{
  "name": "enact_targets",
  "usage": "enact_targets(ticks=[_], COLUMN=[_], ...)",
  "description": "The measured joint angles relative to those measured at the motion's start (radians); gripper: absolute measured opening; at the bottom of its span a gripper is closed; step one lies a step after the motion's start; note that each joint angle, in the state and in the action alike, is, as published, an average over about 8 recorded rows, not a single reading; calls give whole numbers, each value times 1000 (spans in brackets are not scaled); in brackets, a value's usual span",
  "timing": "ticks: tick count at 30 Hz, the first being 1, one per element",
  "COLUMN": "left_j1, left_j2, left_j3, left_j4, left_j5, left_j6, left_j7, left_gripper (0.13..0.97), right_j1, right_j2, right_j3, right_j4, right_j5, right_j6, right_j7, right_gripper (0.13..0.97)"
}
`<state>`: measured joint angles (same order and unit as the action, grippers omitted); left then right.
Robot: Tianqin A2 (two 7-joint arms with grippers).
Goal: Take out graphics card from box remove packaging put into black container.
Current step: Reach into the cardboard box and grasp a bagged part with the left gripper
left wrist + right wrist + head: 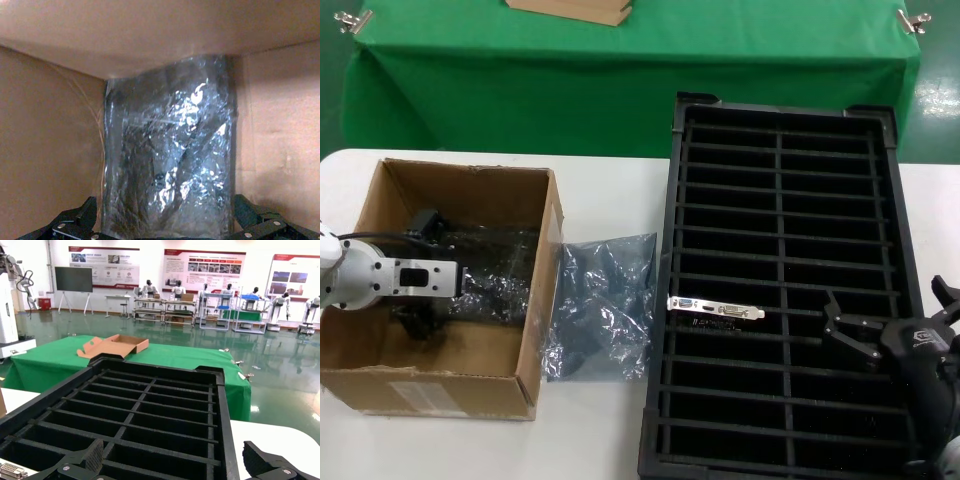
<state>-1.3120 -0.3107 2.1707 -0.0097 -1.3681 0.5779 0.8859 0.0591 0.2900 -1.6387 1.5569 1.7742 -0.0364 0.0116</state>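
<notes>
The brown box [525, 300] stands on the white table at the left. In it lies a shiny grey-blue packaging bag [495, 268] with something dark inside; the graphics card itself is hidden. My left gripper [420, 315] is down inside the box. In the left wrist view the bag [170, 165] stands against the box wall [50, 150], and my left gripper [162, 235] is open with one finger on each side of the bag's near end. My right gripper [895, 318] hangs open and empty over the black container [665, 350] at its near right.
A like card with a blue-port bracket [715, 309] sits in a slot of the container [225, 415]; its bracket also shows in the right wrist view [11, 471]. An empty crumpled bag [600, 305] lies between box and container. A green table with flat cardboard [570, 10] is behind.
</notes>
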Motion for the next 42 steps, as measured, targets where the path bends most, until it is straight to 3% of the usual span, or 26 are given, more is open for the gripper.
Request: enact_targets(ticks=[13, 25, 34, 42], left_j1=[31, 52, 59, 61], left_j2=[1, 2, 9, 11], left_j3=[-34, -110, -177, -220], left_j4=[1, 0, -1, -2], left_j5=[7, -44, -97, -131], left_j6=[-79, -154, -166, -154], left_j7=[-6, 76, 154, 212], left_gripper=[951, 862, 711, 498], right_j1=[0, 0, 0, 0], right_j2=[0, 0, 0, 0], right_j3=[0, 0, 0, 0], right_j4=[0, 0, 0, 0], right_j5=[0, 0, 0, 0], right_j6=[0, 0, 0, 0], right_j7=[0, 0, 0, 0], right_gripper=[966, 966, 966, 966])
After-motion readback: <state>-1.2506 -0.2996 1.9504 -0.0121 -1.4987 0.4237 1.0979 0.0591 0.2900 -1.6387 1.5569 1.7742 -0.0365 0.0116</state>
